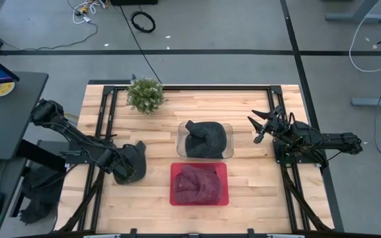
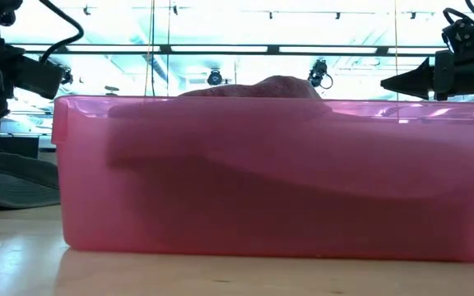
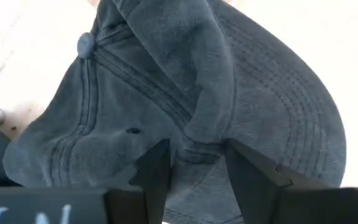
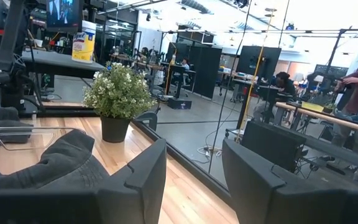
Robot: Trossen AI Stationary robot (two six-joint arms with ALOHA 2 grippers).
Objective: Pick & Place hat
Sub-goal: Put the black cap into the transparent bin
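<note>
Closing left gripper (image 3: 194,163) around loose grey hat (image 1: 132,158) on table's left, apparently mid-pick; placing pending; right gripper (image 1: 260,127) idling open.

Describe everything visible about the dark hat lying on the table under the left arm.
The dark grey hat is a cap of faded, washed-looking cloth, with stitched seams, a top button, an eyelet and a brim with rows of stitching. It lies crumpled on the bare wood of the table, left of the red bin. The left tool is right over it, open, its fingers astride a raised fold.
</note>
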